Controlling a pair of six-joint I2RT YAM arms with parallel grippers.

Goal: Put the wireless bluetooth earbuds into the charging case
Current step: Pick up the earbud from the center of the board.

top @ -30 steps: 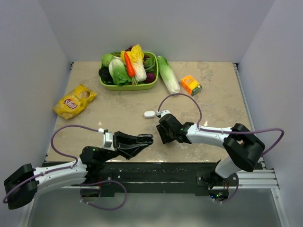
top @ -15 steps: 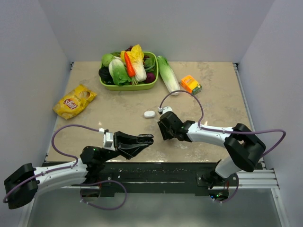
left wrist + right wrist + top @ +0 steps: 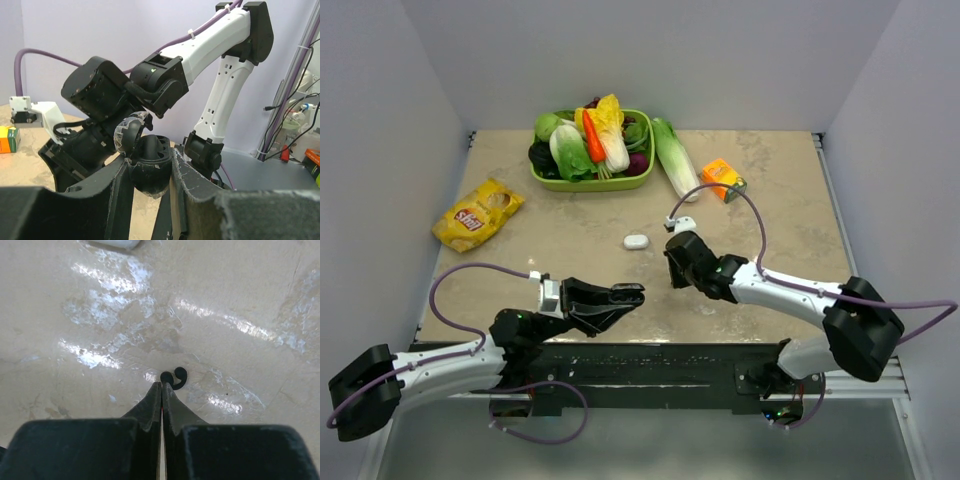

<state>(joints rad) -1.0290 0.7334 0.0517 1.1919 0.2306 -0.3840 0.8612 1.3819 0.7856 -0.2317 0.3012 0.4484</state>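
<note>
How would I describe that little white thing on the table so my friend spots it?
Start at the green tray of vegetables at the back, then come toward the near edge. There lies a small white case, oval and smooth like a pebble. Unlike the yellow chip bag and orange box, it is plain white and far smaller.

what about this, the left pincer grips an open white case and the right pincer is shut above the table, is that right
Not quite: the case is black, not white, as the left wrist view shows. The left pincer grips an open black case, and the right pincer is shut above the table.
</note>
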